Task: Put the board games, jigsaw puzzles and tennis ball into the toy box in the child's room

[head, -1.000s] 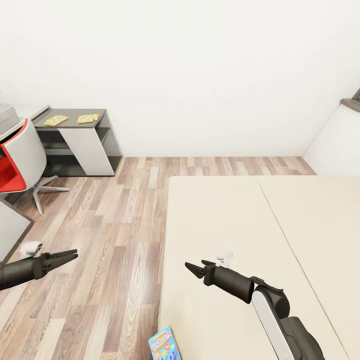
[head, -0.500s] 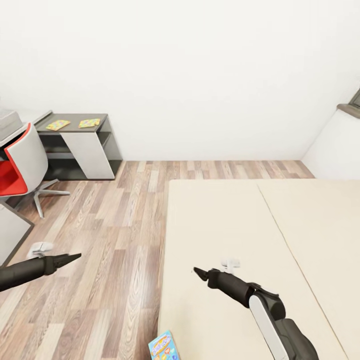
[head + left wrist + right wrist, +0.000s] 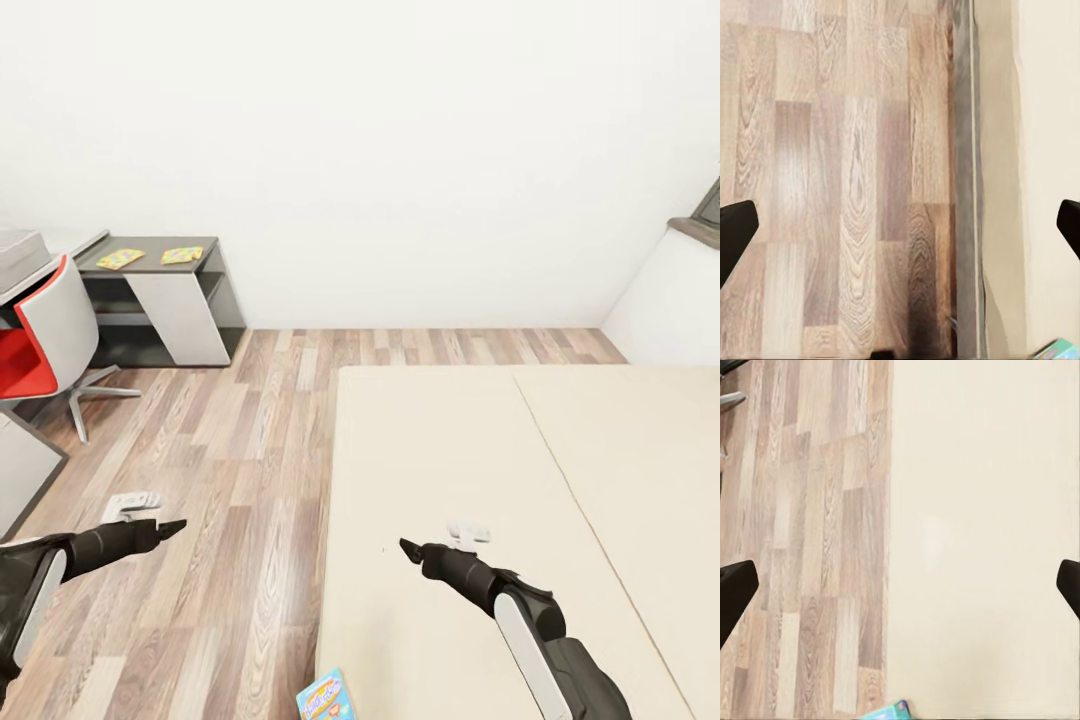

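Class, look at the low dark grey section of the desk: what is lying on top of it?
Two jigsaw puzzles lie flat, side by side and apart, on the dark desk section. The red chair hides part of the taller desktop beside it.

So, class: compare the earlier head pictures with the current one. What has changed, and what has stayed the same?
The whole view shifts, so the camera moved. The left gripper went from spread fingers to a closed-looking point and turned; the right gripper likewise narrowed. Neither holds anything. The blue board game stays on the bed, the jigsaw puzzles on the table.
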`<state>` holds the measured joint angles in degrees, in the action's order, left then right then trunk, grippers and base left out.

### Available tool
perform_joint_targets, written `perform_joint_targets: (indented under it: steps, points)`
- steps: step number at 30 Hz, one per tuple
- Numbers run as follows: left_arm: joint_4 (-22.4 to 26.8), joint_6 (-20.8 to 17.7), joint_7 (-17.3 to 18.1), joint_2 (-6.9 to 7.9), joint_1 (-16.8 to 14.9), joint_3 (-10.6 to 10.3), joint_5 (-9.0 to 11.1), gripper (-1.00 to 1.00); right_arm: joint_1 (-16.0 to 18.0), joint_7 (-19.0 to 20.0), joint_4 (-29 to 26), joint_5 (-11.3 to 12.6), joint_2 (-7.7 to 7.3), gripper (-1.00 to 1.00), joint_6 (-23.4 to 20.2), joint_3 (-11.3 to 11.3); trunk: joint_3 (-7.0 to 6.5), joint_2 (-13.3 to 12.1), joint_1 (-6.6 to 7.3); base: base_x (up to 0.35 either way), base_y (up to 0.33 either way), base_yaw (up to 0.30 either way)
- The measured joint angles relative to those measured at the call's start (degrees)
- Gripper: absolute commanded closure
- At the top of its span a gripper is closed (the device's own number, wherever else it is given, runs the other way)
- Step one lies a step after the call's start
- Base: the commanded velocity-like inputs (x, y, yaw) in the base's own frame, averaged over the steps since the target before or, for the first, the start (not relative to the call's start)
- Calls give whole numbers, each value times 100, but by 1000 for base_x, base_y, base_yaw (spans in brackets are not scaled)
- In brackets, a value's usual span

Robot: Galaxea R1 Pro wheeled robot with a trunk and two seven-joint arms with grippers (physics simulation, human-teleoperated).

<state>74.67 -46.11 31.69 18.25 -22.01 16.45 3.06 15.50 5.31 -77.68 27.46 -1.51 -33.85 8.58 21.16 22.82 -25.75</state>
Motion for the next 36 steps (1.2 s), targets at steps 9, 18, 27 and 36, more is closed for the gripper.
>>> perform_joint_targets:
  steps: [9,18,27,36]
  points:
    - [-1,-6,-389,-160,0,-95,-2,-100,24,-457,252,-6,129,-100,46,2,-85,0,0,0,0,0]
    - [0,-4,-407,-180,0,-104,4,-100,29,-497,312,-16,150,-100,59,5,-171,0,0,0,0,0]
    - [0,0,-398,-181,0,-105,6,-100,29,-492,339,-17,151,-100,214,6,-256,0,0,0,0,0]
    - [0,0,-388,-178,0,-102,11,-100,29,-493,339,-17,151,-100,237,6,-341,0,0,0,0,0]
